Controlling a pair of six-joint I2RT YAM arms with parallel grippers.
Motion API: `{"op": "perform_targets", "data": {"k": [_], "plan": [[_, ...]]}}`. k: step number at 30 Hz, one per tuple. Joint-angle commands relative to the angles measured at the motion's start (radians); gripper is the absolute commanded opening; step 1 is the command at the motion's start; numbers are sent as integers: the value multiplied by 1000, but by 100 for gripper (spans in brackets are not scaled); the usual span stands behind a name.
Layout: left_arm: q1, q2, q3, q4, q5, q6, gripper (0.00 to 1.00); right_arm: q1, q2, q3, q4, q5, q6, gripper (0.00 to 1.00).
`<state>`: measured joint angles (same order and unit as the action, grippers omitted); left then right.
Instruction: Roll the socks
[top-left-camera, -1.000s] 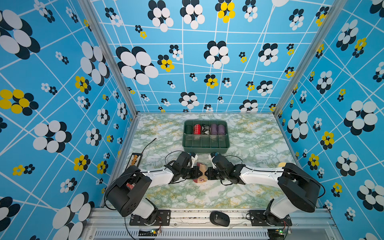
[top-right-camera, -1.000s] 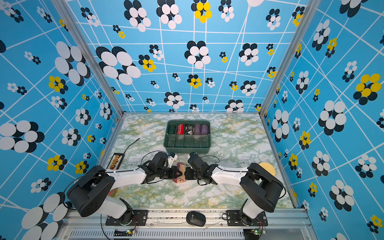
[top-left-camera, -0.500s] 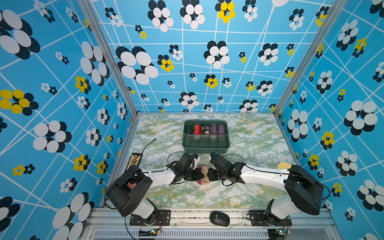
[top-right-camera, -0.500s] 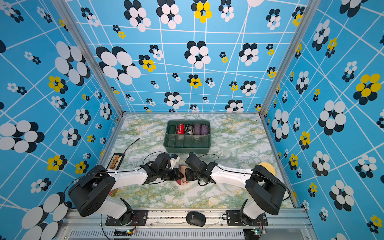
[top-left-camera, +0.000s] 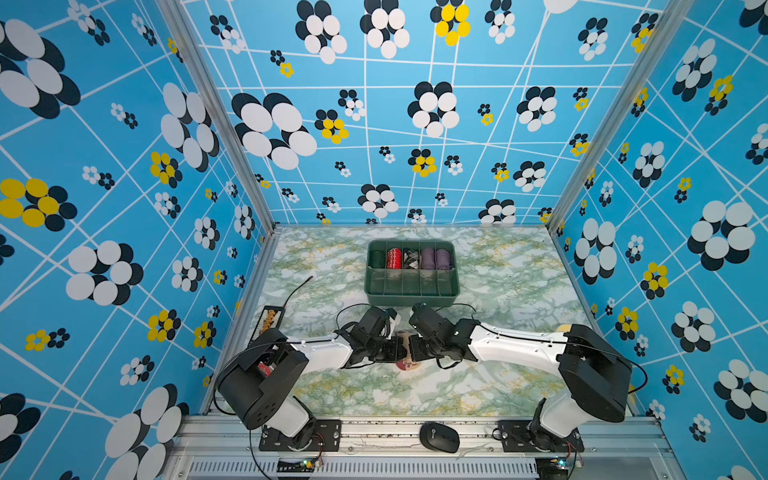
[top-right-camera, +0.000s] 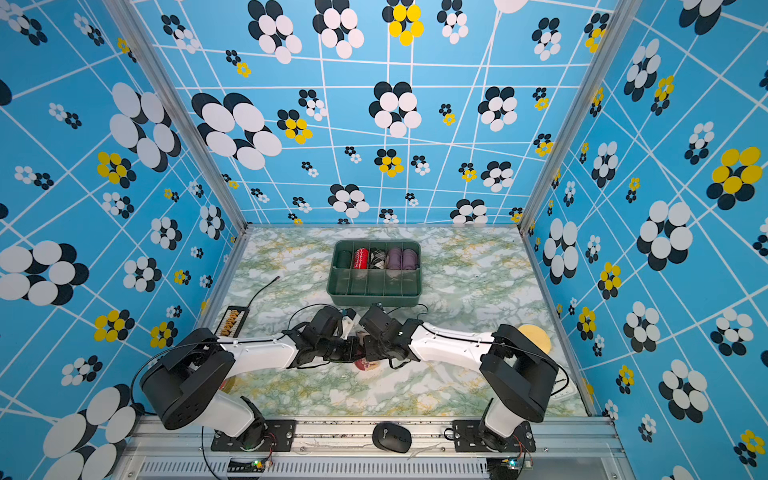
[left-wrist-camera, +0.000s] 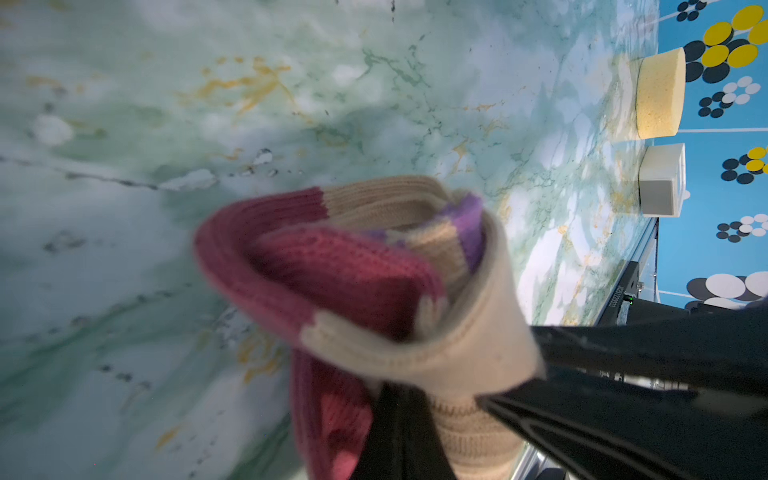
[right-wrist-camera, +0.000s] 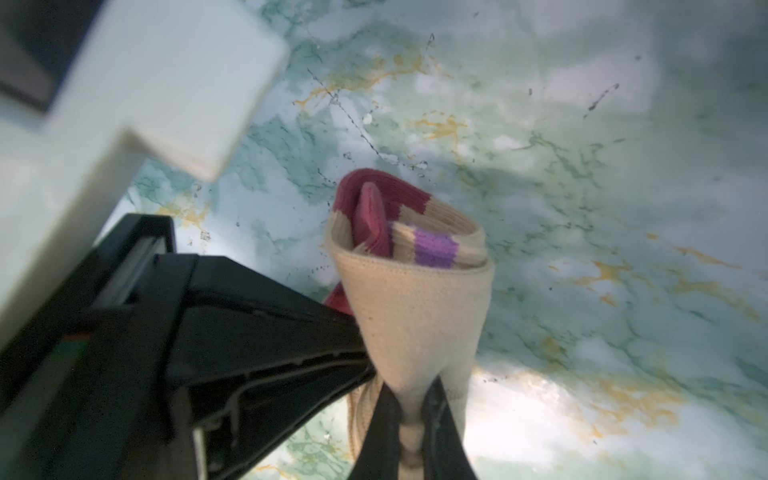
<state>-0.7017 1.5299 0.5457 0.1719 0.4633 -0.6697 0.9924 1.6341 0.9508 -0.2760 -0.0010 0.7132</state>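
The left gripper (left-wrist-camera: 395, 419) and right gripper (right-wrist-camera: 411, 419) meet tip to tip, each pinched shut on the socks (right-wrist-camera: 409, 291), whose half-rolled bundle hangs beyond both tips, seemingly just above the tabletop (right-wrist-camera: 582, 208).

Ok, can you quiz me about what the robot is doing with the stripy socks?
1. True or false: the left arm's fingers and the right arm's fingers both pinch the tan ribbed socks with maroon ends and purple stripes.
2. What lies on the metal rail at the front? A) black computer mouse B) spoon C) cup
3. In both top views, what colour are the two sock rolls at the right end of the dark green plastic tray?
Key: 1 true; 2 A; 3 purple.
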Motion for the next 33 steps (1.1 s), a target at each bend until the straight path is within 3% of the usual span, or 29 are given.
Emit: {"op": "perform_targets", "data": {"k": [1, 5, 10, 18, 26, 33], "plan": [[-15, 57, -10, -83, -31, 0, 0, 34, 57, 15, 97, -92, 1, 7], [-14, 62, -14, -83, -31, 2, 0, 34, 43, -17, 172, -131, 22, 19], [-7, 64, -16, -90, -33, 6, 0, 34, 50, -24, 171, -140, 16, 21], [18, 1, -6, -176, -50, 33, 0, 37, 135, 28, 77, -138, -30, 0], [78, -93, -5, -266, -70, 66, 12, 51, 138, 54, -48, -43, -73, 0], [114, -140, 2, -305, -80, 80, 14, 69, 160, 86, -93, -13, -88, 0]]}}
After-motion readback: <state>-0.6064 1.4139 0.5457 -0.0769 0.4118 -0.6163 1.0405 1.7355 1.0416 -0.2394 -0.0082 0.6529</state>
